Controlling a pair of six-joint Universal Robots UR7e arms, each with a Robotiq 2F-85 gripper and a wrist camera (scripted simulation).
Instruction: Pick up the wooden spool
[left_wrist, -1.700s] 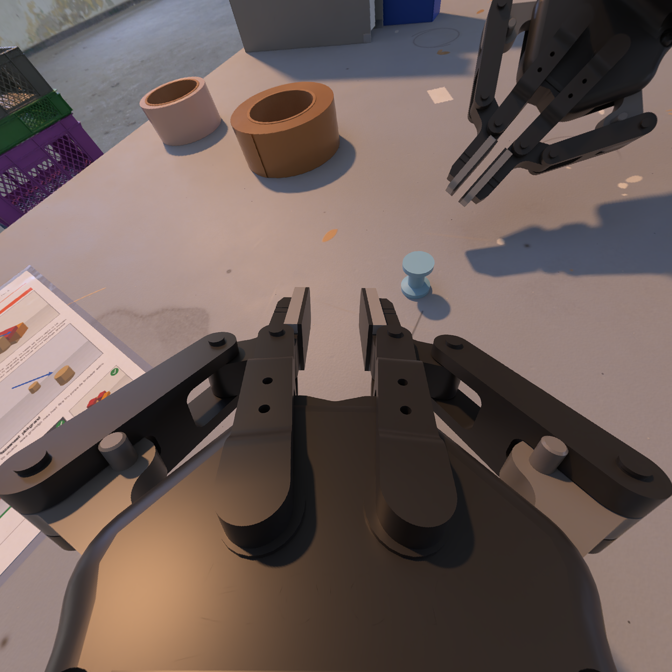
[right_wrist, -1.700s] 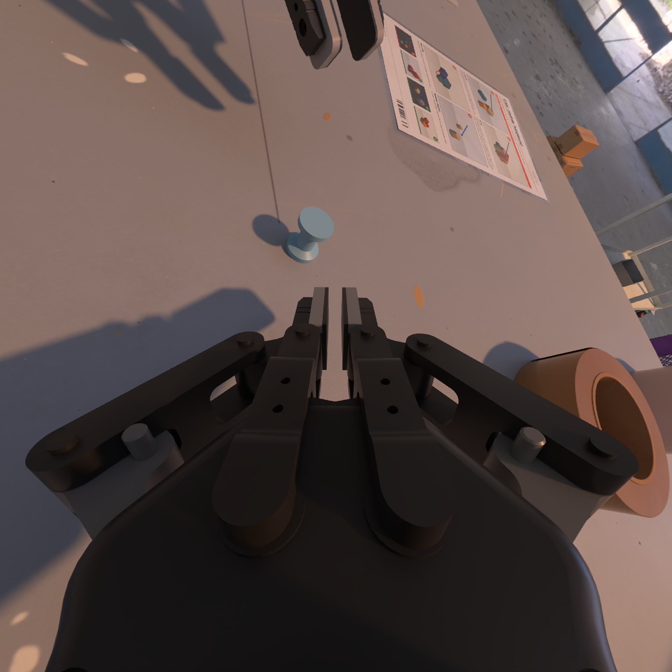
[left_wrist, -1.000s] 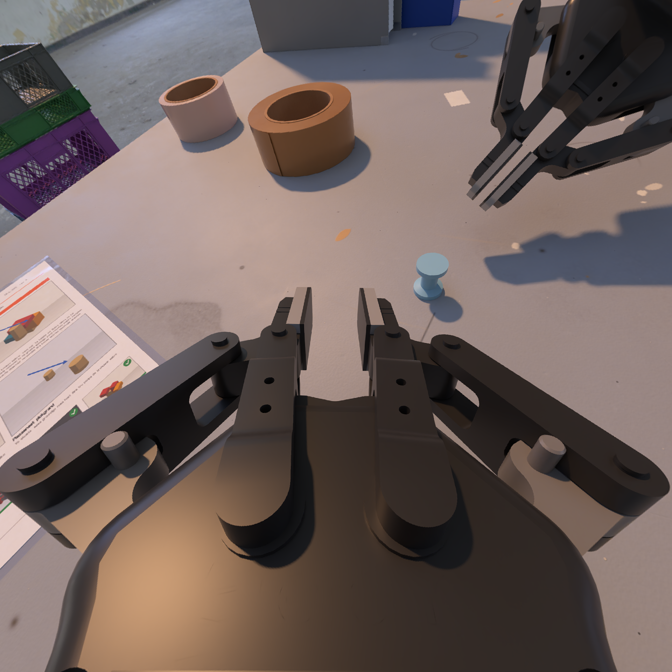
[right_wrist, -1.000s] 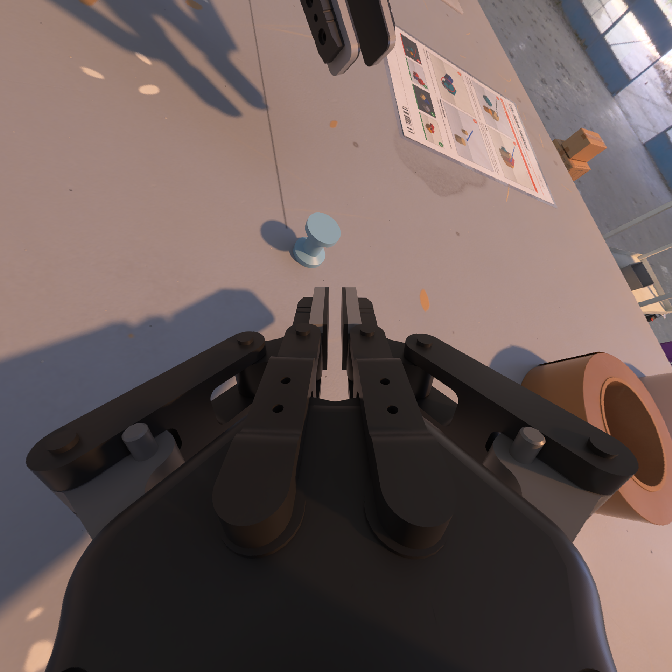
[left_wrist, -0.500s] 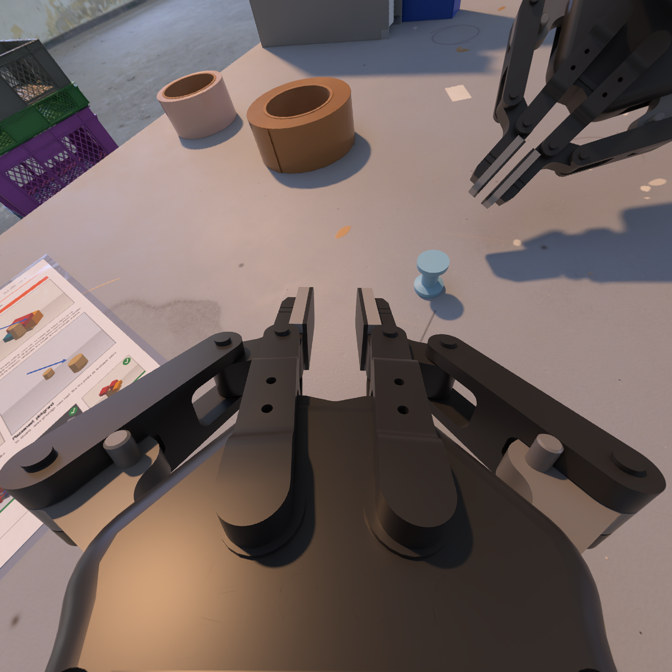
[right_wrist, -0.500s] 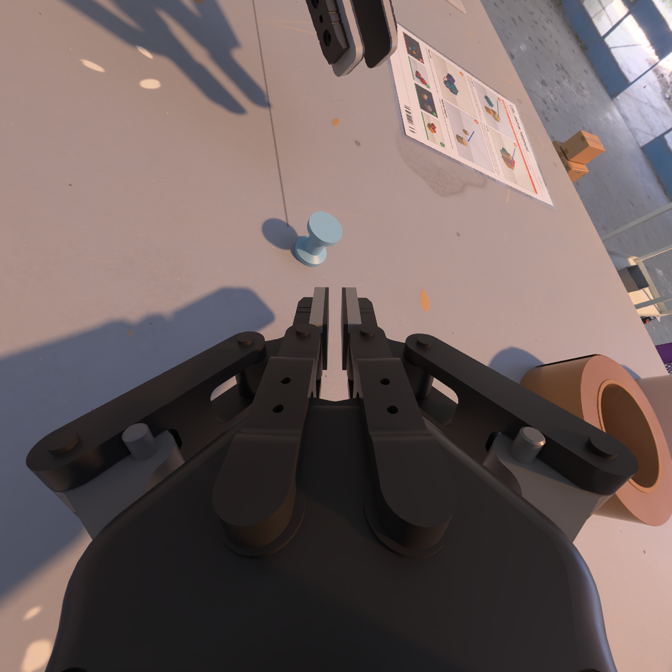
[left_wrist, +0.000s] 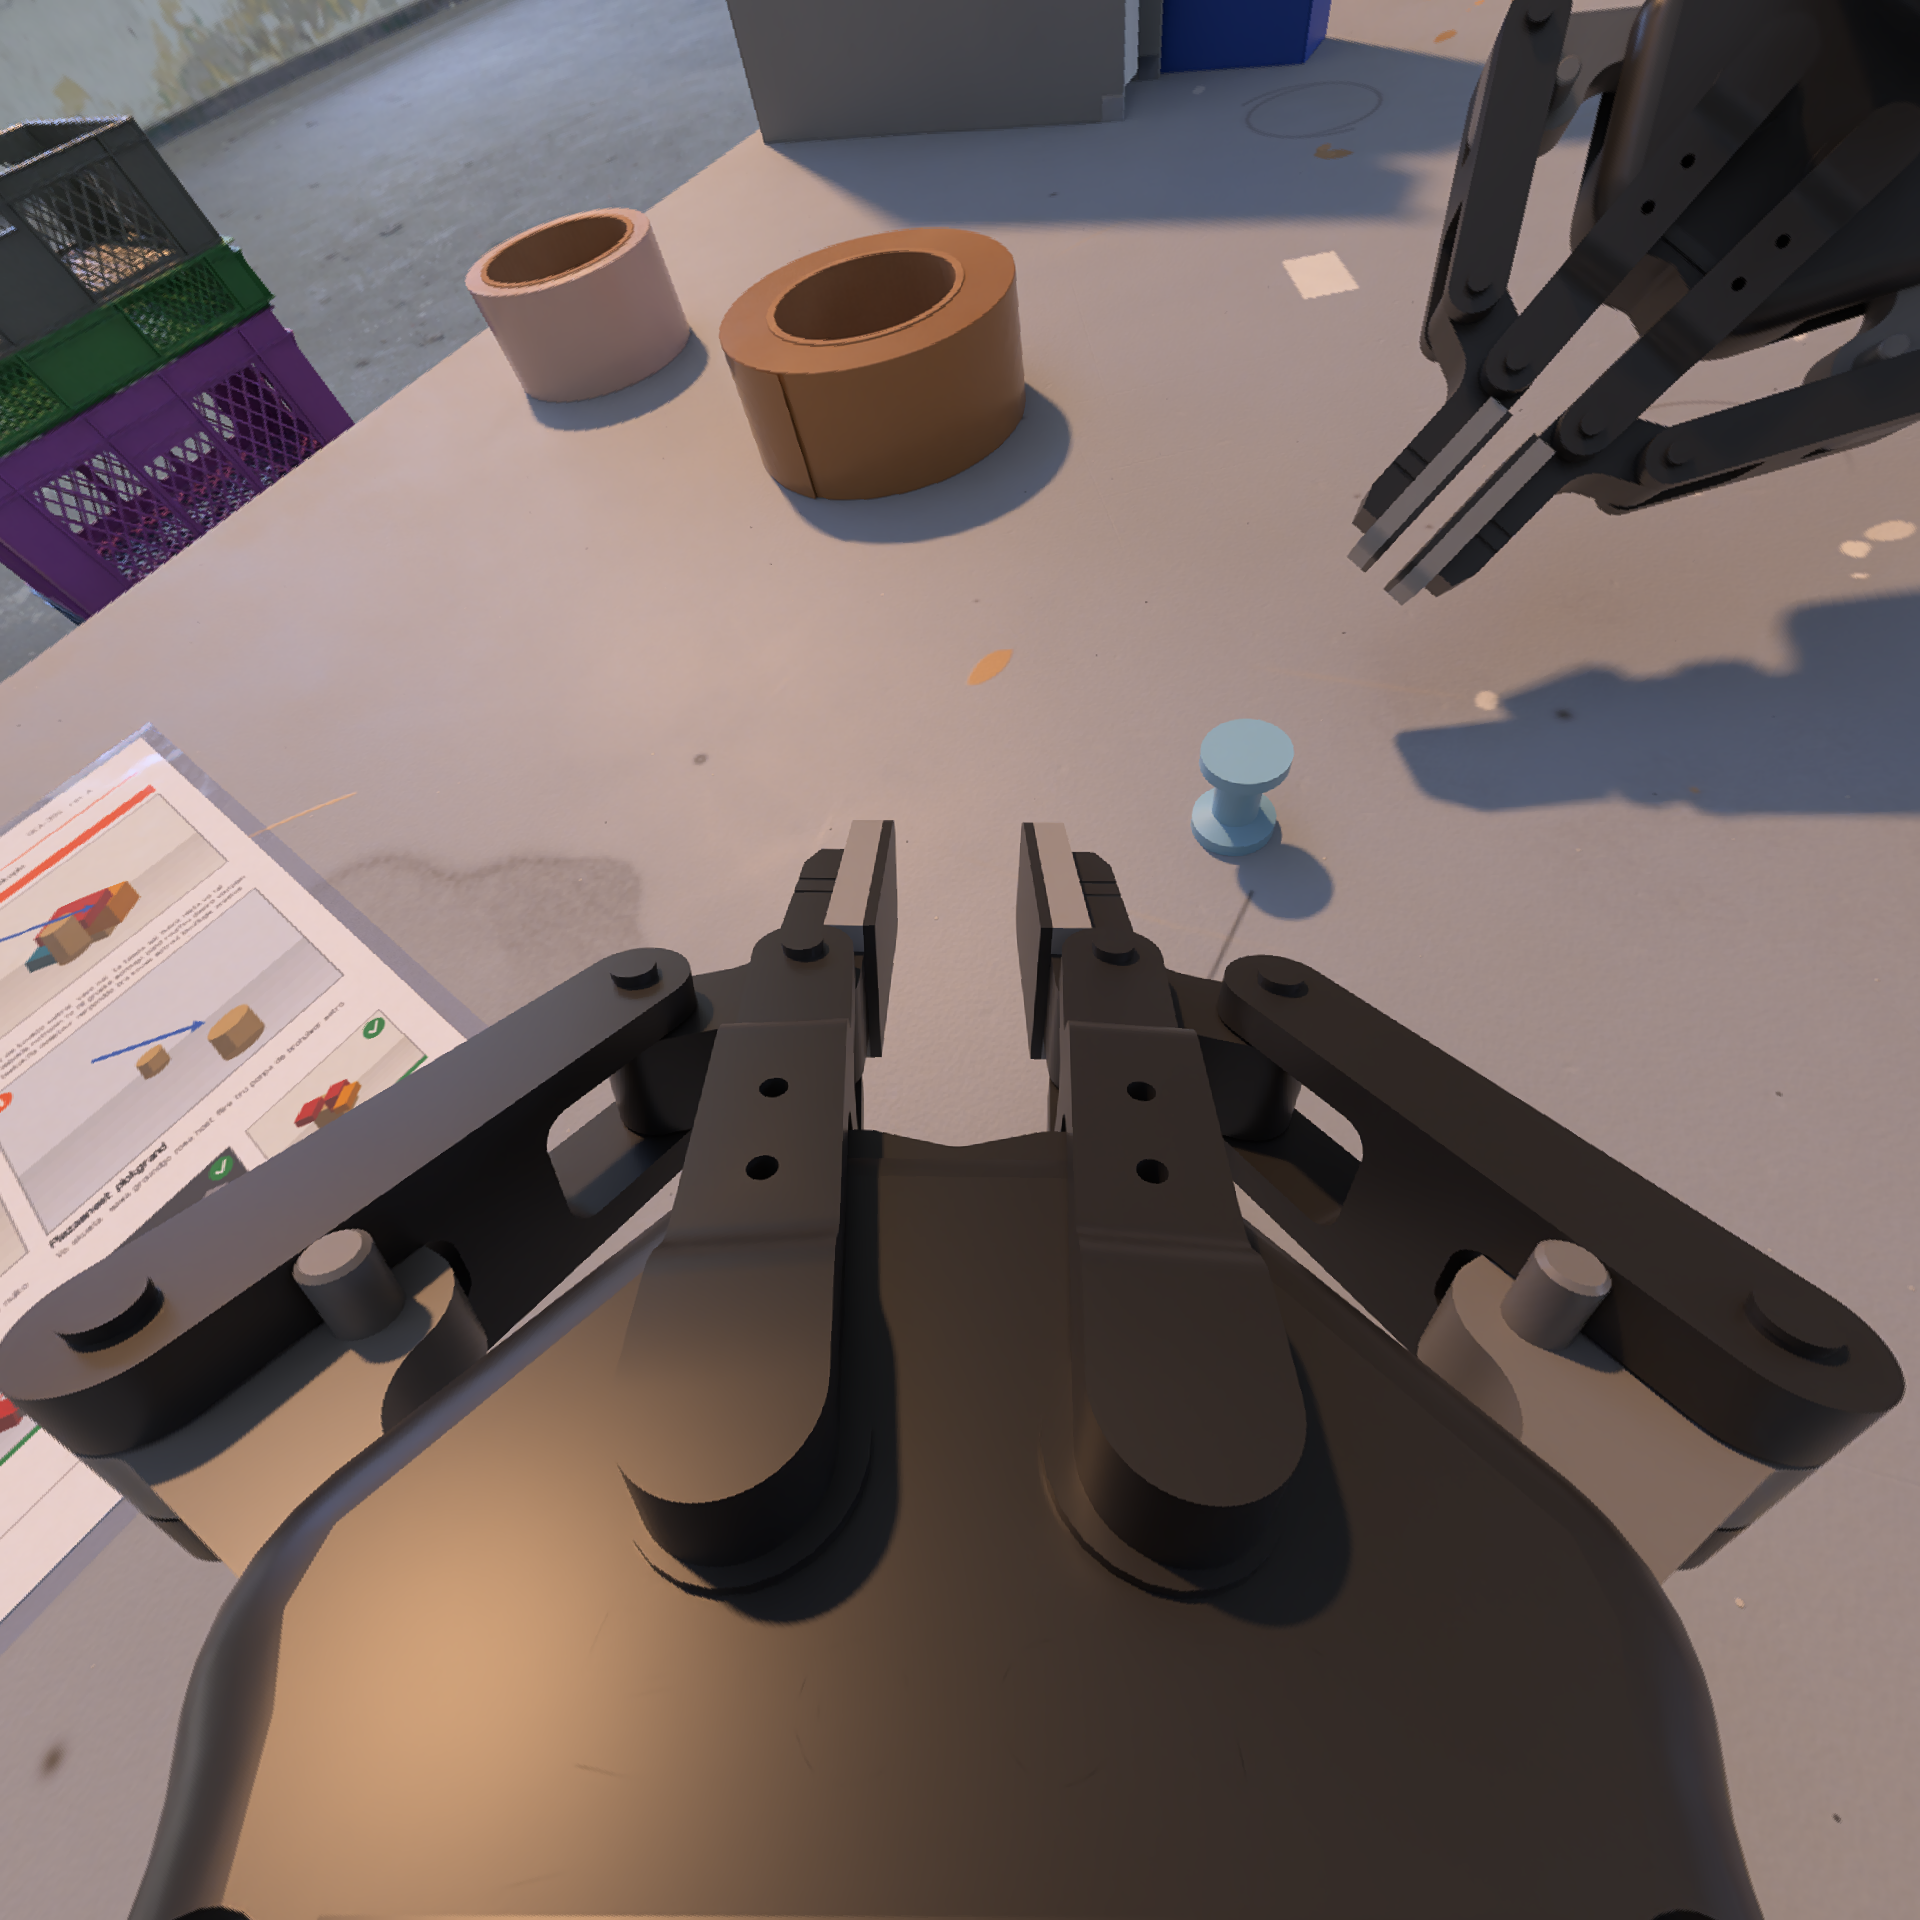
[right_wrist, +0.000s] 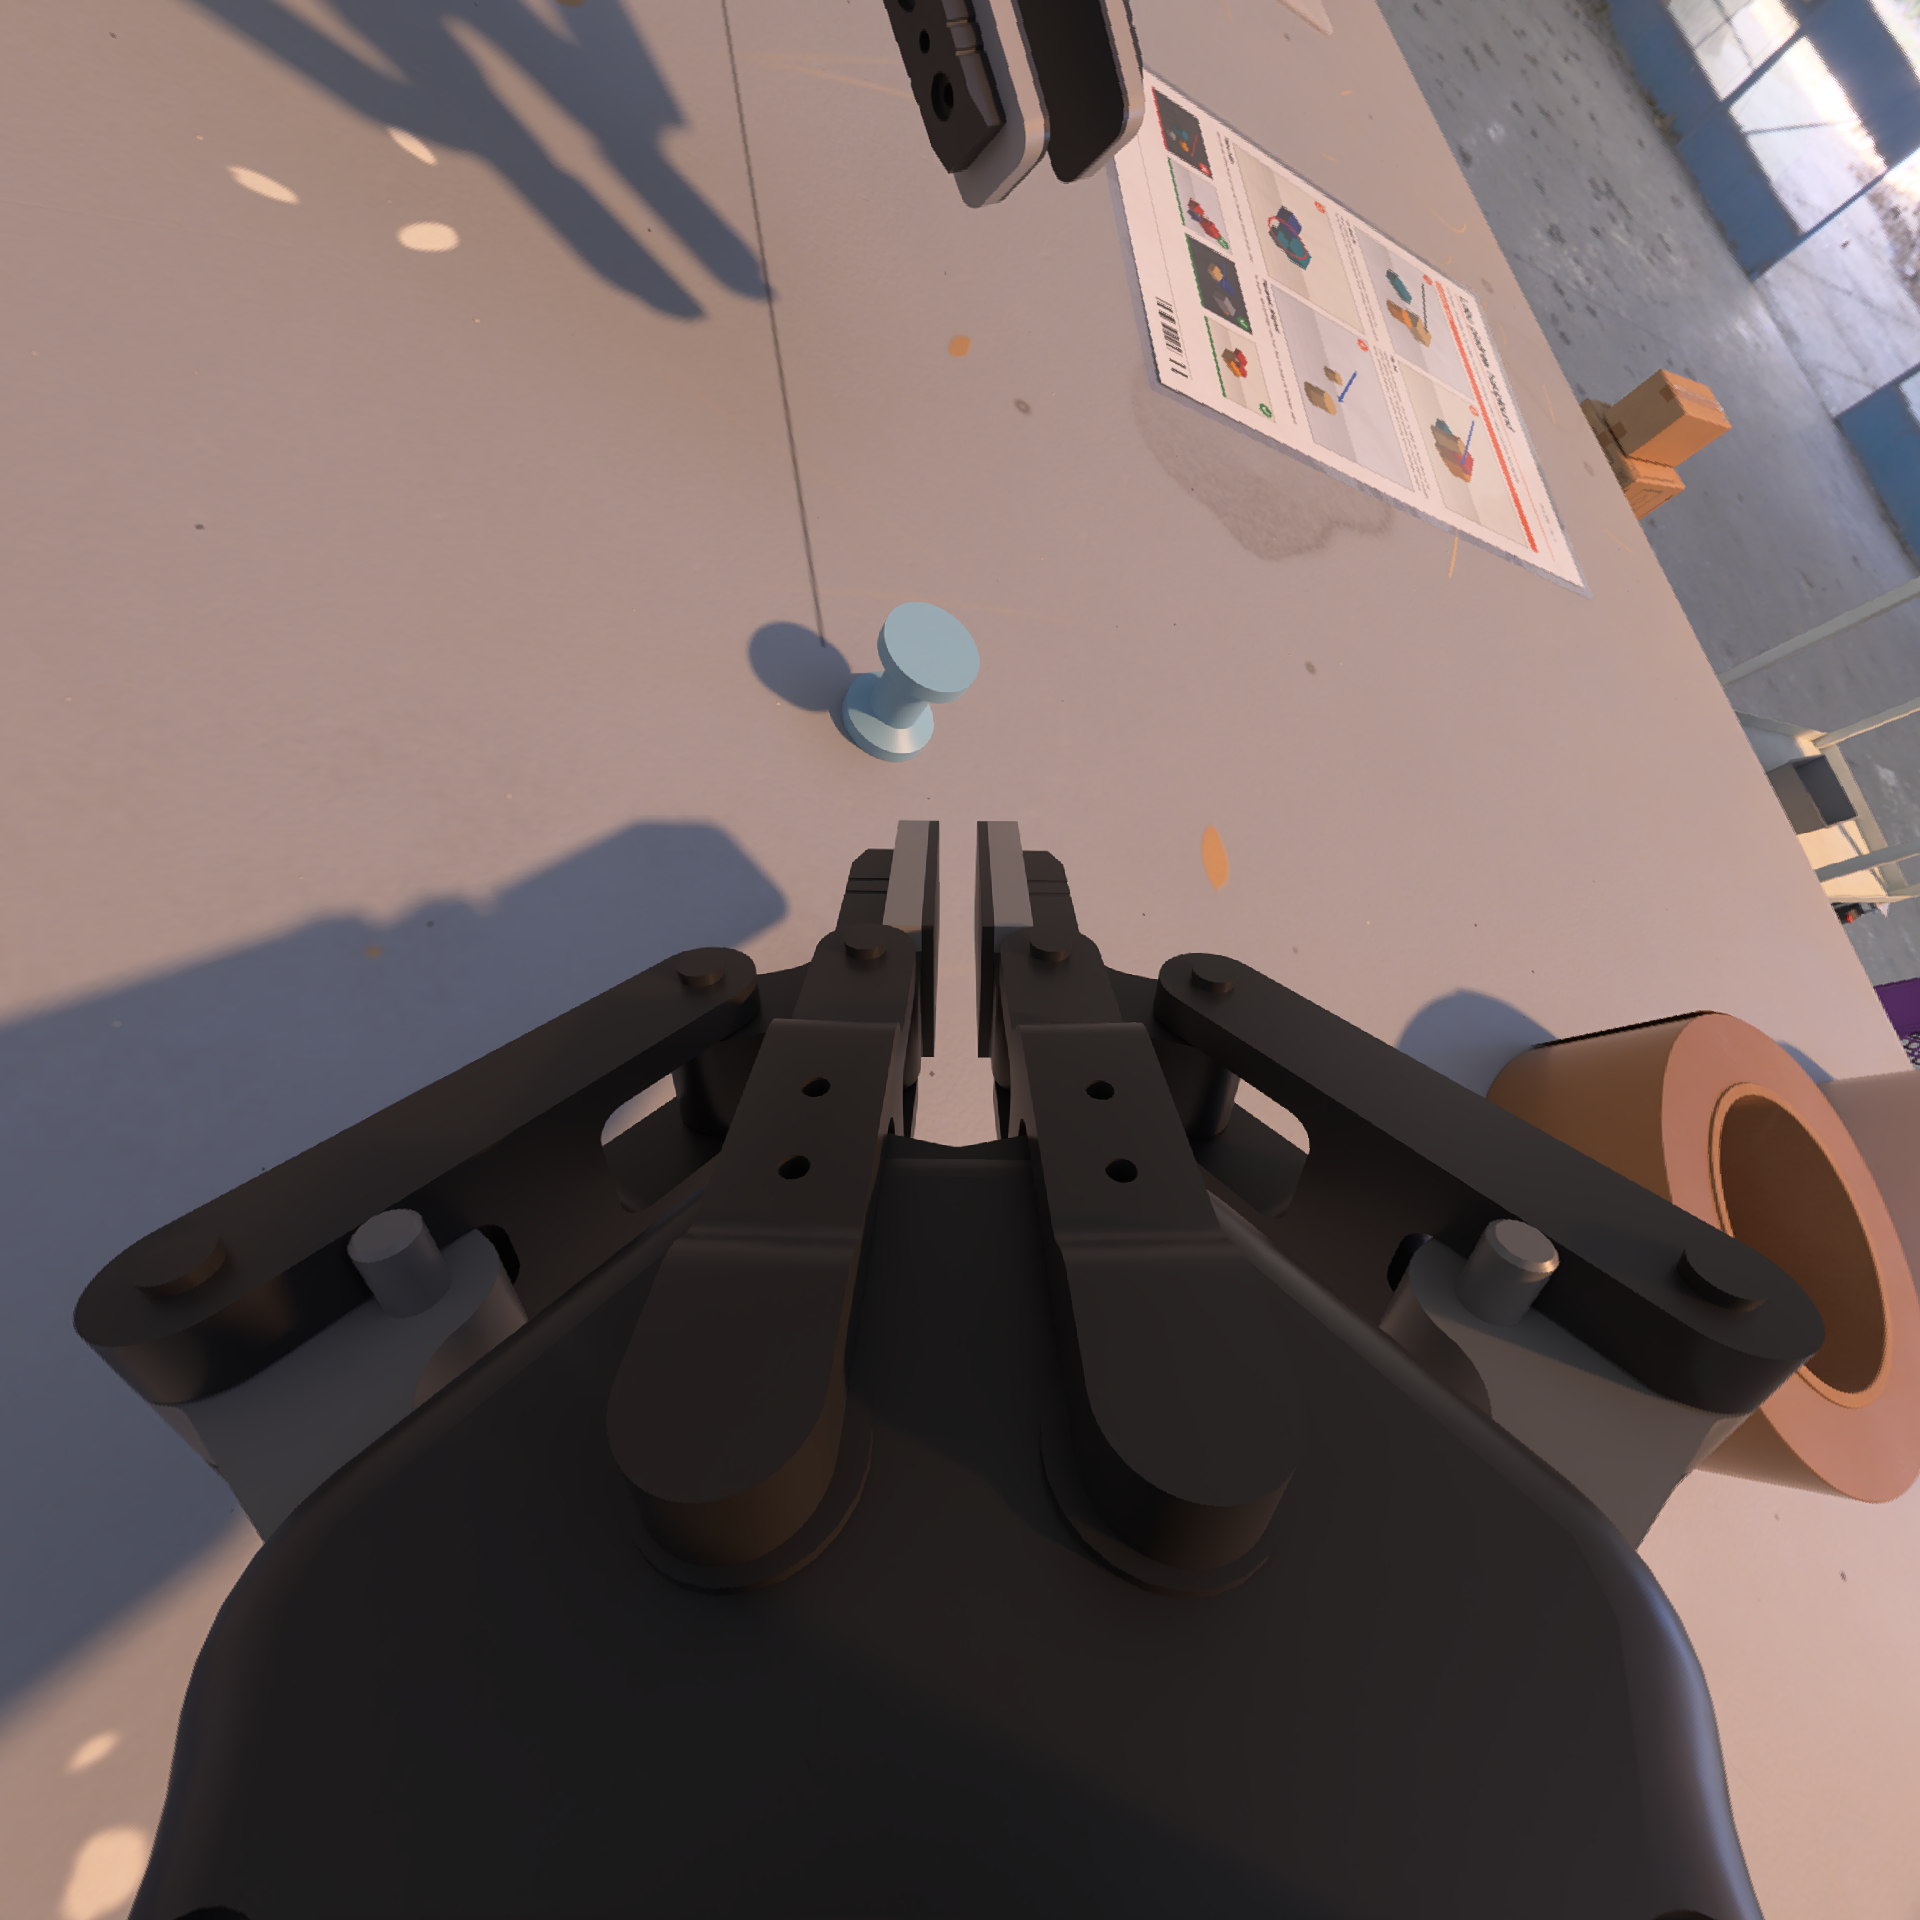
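Observation:
The spool (left_wrist: 1242, 790) is small and light blue and stands upright on the grey table. In the left wrist view it is just ahead and to the right of my left gripper (left_wrist: 958, 831), which is open and empty, low over the table. In the right wrist view the spool (right_wrist: 909, 681) stands just ahead and slightly left of my right gripper (right_wrist: 957, 826), whose fingers are almost together with nothing between them. The right gripper (left_wrist: 1387, 566) also shows at the upper right of the left wrist view, above the table. The left gripper (right_wrist: 1023, 177) shows at the top of the right wrist view.
A brown tape roll (left_wrist: 873, 358) and a pale pink roll (left_wrist: 577, 301) stand at the far side. An instruction sheet (left_wrist: 135, 1039) lies on the left. A grey box (left_wrist: 935, 62) stands at the back. Stacked crates (left_wrist: 125, 416) sit beyond the table edge.
My left wrist view has shifted a little, so the spool sits slightly farther right. My left fingers have narrowed slightly. The right gripper has barely moved. The spool has not moved.

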